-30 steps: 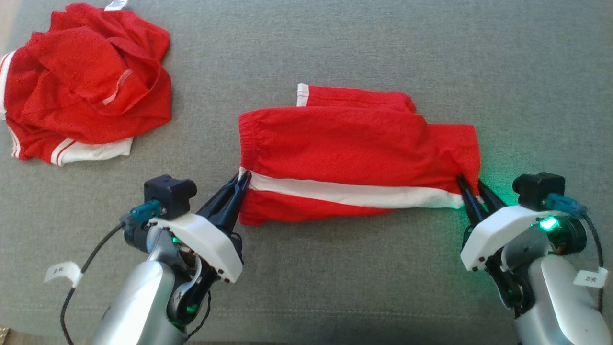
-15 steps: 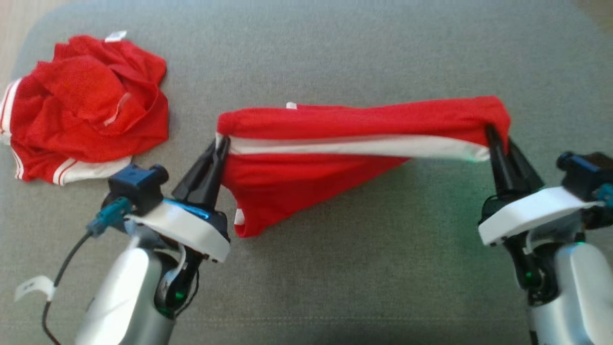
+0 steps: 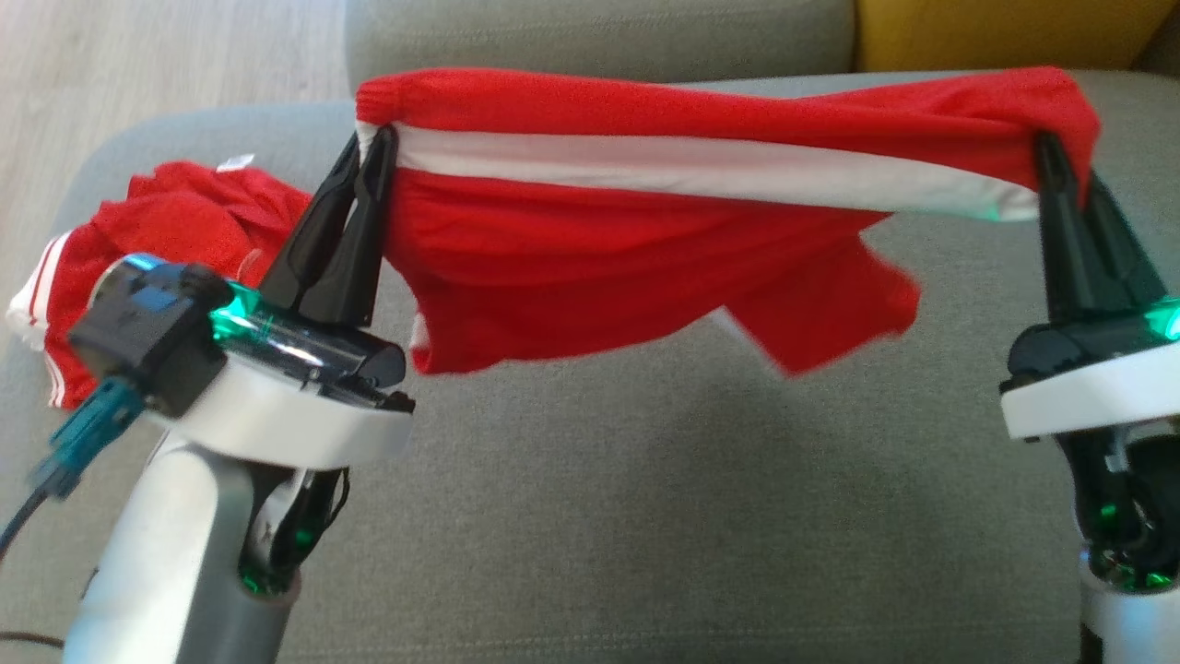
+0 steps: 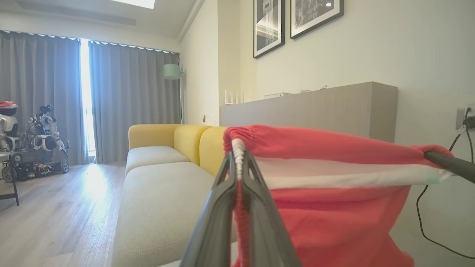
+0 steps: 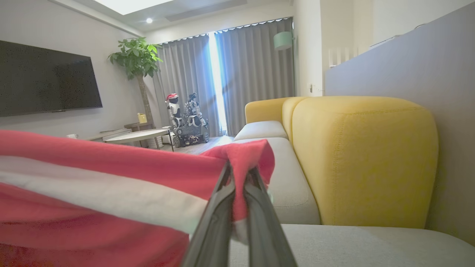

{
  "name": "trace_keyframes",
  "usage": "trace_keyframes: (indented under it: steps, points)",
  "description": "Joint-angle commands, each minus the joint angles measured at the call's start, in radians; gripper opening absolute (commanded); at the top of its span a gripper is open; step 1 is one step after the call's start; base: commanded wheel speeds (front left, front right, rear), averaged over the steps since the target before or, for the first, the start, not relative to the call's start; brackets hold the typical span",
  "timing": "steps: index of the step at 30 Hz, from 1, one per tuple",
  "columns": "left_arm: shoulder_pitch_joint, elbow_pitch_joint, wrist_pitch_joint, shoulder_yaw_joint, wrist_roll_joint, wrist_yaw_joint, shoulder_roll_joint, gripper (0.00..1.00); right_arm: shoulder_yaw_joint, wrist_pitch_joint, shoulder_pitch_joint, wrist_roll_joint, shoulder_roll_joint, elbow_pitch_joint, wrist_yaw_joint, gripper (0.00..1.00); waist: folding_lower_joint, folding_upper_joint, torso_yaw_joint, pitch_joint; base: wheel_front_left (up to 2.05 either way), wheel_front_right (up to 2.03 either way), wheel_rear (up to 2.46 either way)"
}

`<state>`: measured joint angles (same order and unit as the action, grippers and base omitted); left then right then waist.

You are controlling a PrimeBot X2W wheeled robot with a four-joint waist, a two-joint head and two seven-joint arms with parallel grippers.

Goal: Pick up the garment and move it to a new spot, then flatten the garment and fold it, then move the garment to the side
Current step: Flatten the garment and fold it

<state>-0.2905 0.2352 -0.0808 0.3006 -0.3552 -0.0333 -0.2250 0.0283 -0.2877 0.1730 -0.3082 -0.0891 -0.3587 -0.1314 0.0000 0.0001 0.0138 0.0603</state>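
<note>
Nearest, at the lower left of the head view, the left gripper (image 3: 373, 146): fingers pressed together, clamped on the elastic waistband end of the garment (image 3: 645, 240), right where the white stripe begins. From the left wrist view, two dark fingers closed on a thin fold of red and white cloth. At the lower right, the right gripper (image 3: 1046, 148): likewise squeezed tight, pinching the leg-hem end of the same stripe, with a red flap draped over its tips.

Between the two, the garment itself: red shorts with one white side stripe, stretched taut along the top edge and held clear above the grey sofa seat (image 3: 645, 535). Below that edge, loose cloth hanging in a sagging belly, with one leg flap blurred at its lower right. Under it, a soft shadow on the cushion.

Farther left, crumpled on the seat near its rounded edge, a second red garment (image 3: 184, 217) with white stripes, partly hidden behind the left wrist's camera housing.

Beyond, a grey backrest (image 3: 599, 37), a yellow cushion (image 3: 996, 32) at the upper right, and pale wooden floor (image 3: 138, 65) at the upper left. Farthest, in the right wrist view, another robot (image 5: 187, 118) parked before grey curtains (image 5: 259, 74).
</note>
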Motion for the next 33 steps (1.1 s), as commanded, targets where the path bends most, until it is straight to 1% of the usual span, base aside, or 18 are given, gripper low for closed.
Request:
trace_keyframes:
  steps: [1,5,10,13,15,19,23,26,30,33]
  points:
    - [-0.031,0.051,0.008,-0.051,0.005,0.011,-0.032,0.0,-0.012,-0.012,0.016,-0.007,0.007,-0.048,0.001,0.0,0.0,-0.0001,-0.008,-0.011,0.0,0.0,0.0]
    - [0.004,0.105,0.033,-0.049,-0.002,0.026,-0.034,0.0,-0.003,-0.038,-0.016,-0.015,0.02,-0.09,0.001,0.0,0.0,-0.0001,-0.013,-0.015,0.0,0.0,0.0]
    - [0.008,0.098,0.036,-0.05,-0.016,0.026,-0.035,0.0,0.004,-0.056,-0.017,-0.026,0.028,-0.093,0.001,0.0,0.0,-0.0001,-0.013,0.003,0.0,0.0,0.0]
    - [-0.029,0.065,0.027,-0.056,-0.037,0.011,-0.03,0.0,0.012,-0.062,0.02,-0.042,0.031,-0.071,0.001,0.0,0.0,-0.0001,-0.01,0.033,0.0,0.0,0.0]
    - [-0.078,0.026,0.015,-0.06,-0.058,-0.007,-0.023,0.0,0.018,-0.064,0.066,-0.053,0.031,-0.046,0.001,0.0,0.0,-0.0001,-0.007,0.062,0.0,0.0,0.0]
    - [-0.249,-0.096,-0.023,-0.071,-0.087,-0.045,-0.012,0.0,0.025,-0.062,0.215,-0.065,0.019,0.028,0.001,0.0,0.0,-0.0001,0.003,0.147,0.0,0.0,0.0]
    - [-0.482,-0.259,-0.079,-0.063,-0.102,-0.076,-0.002,0.0,0.024,-0.043,0.434,-0.087,0.006,0.158,0.001,0.0,0.0,-0.0001,0.005,0.238,0.0,0.0,0.0]
    - [-0.664,-0.41,-0.125,-0.042,-0.101,-0.089,0.002,0.0,0.006,-0.004,0.623,-0.097,-0.004,0.296,0.001,0.0,0.0,-0.0001,0.004,0.292,0.0,0.0,0.0]
    - [-0.859,-0.638,-0.168,-0.008,-0.094,-0.096,0.005,0.0,-0.032,0.084,0.842,-0.109,0.008,0.534,0.001,0.0,0.0,-0.0001,-0.008,0.334,0.0,0.0,0.0]
    - [-0.924,-0.794,-0.178,0.041,-0.102,-0.097,0.019,0.0,-0.062,0.15,0.942,-0.103,0.021,0.747,0.001,0.0,0.0,-0.0001,-0.017,0.355,0.0,0.0,0.0]
